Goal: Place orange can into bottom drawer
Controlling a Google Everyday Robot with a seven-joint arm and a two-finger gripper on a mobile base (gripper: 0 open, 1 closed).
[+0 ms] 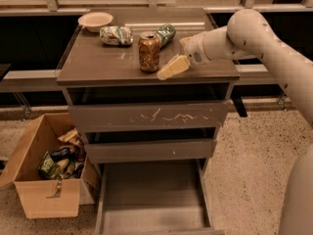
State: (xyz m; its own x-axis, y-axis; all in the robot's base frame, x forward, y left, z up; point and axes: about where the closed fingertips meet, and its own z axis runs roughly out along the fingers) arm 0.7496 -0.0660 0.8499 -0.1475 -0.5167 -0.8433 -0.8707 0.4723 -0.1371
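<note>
The small orange-brown metal can [149, 52] stands upright on the grey-brown cabinet top [98, 65], nearer its front edge. The cream gripper [172, 67] hovers just right of it. The deep bottom drawer [151, 199] is pulled open.

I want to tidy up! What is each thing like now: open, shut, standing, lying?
Orange can, standing.
Green can, lying down.
Green-and-white can, lying down.
Bowl, upright.
Bottom drawer, pulled open.
Scratched drawer, pushed in.
Middle drawer, pushed in.
Box, open.
Gripper, beside orange can.
</note>
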